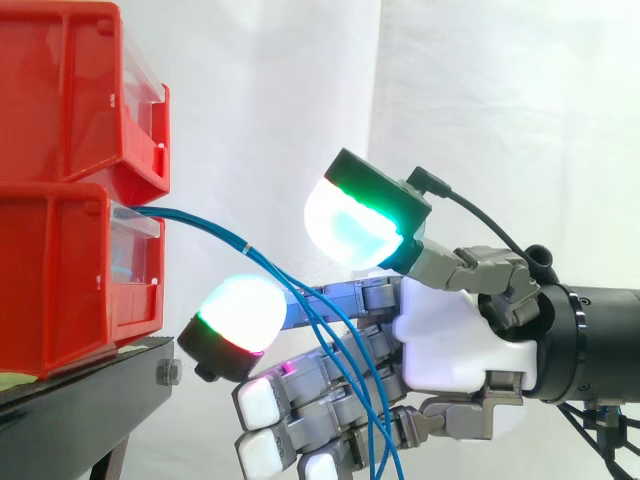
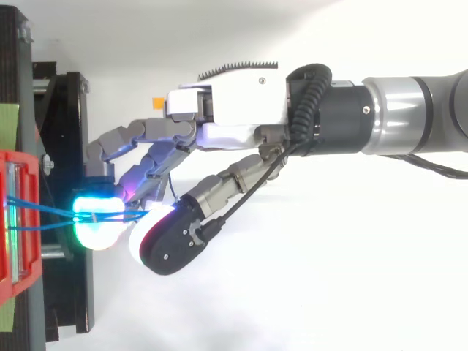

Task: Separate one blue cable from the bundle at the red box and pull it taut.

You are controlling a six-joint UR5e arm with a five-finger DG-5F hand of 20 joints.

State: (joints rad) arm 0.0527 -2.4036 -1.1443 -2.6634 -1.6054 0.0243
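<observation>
Hand (image 1: 455,340) loosely spread by the lower red bin (image 1: 60,280), gripping nothing.
Blue cables (image 1: 200,222) leave that bin, pass unpinched between thumb and upper finger, then hang down past the lower fingers.

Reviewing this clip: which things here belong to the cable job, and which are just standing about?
Belong to the job: blue cables; lower red bin they come out of; hand.
Just standing about: upper red bin; black stand; white curtain.
</observation>
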